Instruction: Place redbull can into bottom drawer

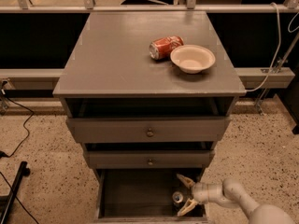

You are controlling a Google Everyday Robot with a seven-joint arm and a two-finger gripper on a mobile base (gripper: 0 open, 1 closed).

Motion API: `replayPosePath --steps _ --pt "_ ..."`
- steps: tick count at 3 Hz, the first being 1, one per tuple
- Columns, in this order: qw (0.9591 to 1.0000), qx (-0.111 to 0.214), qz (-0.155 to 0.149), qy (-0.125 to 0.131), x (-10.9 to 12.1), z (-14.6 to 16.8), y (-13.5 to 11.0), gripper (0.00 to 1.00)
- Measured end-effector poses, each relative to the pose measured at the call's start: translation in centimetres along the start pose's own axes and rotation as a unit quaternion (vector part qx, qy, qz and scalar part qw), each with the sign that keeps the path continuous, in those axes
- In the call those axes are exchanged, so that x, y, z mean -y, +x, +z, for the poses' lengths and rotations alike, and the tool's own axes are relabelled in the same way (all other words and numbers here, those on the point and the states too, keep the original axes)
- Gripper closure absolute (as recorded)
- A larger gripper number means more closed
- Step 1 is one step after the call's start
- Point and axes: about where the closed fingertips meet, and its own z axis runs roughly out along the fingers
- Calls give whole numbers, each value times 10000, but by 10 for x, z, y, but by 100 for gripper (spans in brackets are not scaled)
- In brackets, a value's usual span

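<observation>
Redbull can [177, 199] upright in bottom drawer [135, 195] | gripper [184, 193] spread wide around it | soda can [165, 47], bowl [192, 58] on cabinet [117, 59]

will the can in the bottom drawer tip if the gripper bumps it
Likely: the redbull can stands upright, slim, in the bottom drawer, so a knock could topple it. Tipped, it would probably roll. The gripper straddles it, open.

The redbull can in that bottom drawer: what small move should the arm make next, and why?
Probably draw the gripper, now at the drawer's right end, straight back, away from the redbull can. The can stands upright inside the bottom drawer, and the fingers are spread open on either side of it, so it looks released; backing out straight should avoid tipping it.
</observation>
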Motion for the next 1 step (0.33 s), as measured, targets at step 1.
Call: replayPosePath --steps 1 --pt "10000 0 0 0 0 0 0 0"
